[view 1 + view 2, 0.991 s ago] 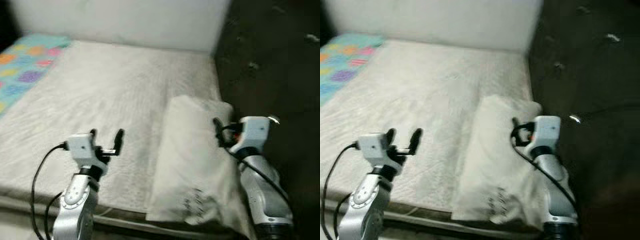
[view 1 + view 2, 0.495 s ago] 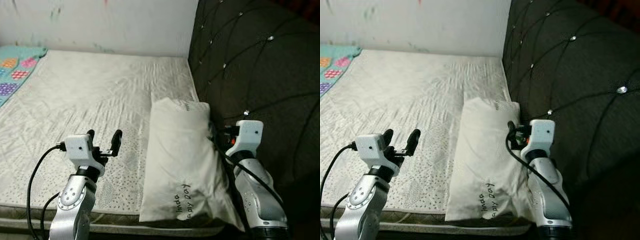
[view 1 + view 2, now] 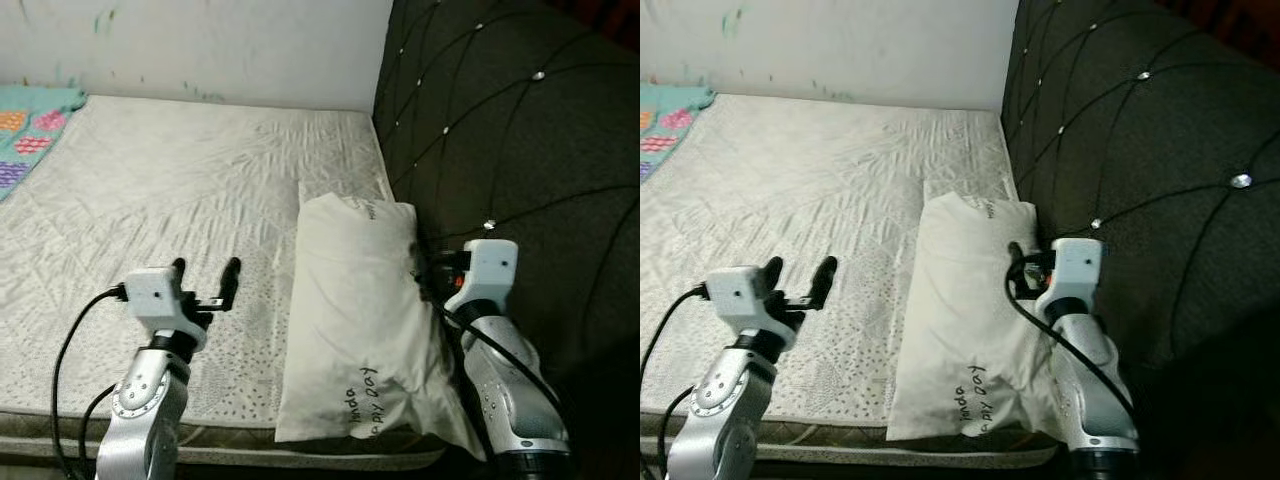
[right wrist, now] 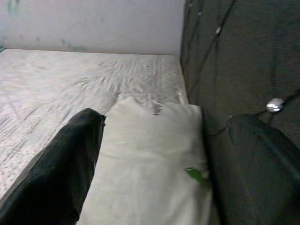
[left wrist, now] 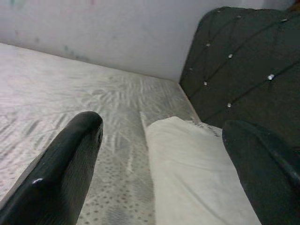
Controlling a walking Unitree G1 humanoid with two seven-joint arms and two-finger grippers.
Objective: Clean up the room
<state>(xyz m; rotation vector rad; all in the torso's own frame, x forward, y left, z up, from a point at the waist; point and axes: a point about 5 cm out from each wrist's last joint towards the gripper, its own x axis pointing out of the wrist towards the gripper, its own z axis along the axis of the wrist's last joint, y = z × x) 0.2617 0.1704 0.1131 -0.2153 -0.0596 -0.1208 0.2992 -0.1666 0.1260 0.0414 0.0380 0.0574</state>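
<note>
Pillow [image 3: 362,320] first: it is white, long and plump, and it lies on my bed's mattress [image 3: 180,190] along the right edge, just beside the dark tufted headboard [image 3: 500,130]. Its far end reaches about halfway up that edge, and its near end hangs a little over the front edge of the mattress. Some dark handwriting marks its near end, which I can read only in part.

My right gripper [image 4: 154,140] is at the pillow's right edge. Its two black fingers [image 4: 61,168] stand wide apart, one over the white fabric and the other toward the dark upholstery; I hold nothing with them, and I cannot tell whether a finger touches the cloth. A small green fleck shows on the pillow close to my right finger.

My left gripper [image 3: 203,280] is raised above the front part of the mattress, to the left of the pillow and apart from it. Its fingers [image 5: 61,164] are also spread wide and empty, pointing toward the far wall [image 3: 200,40].

At the far left corner of the mattress lies a turquoise blanket [image 3: 30,125] with coloured patches. The sheet is pale and finely quilted.
</note>
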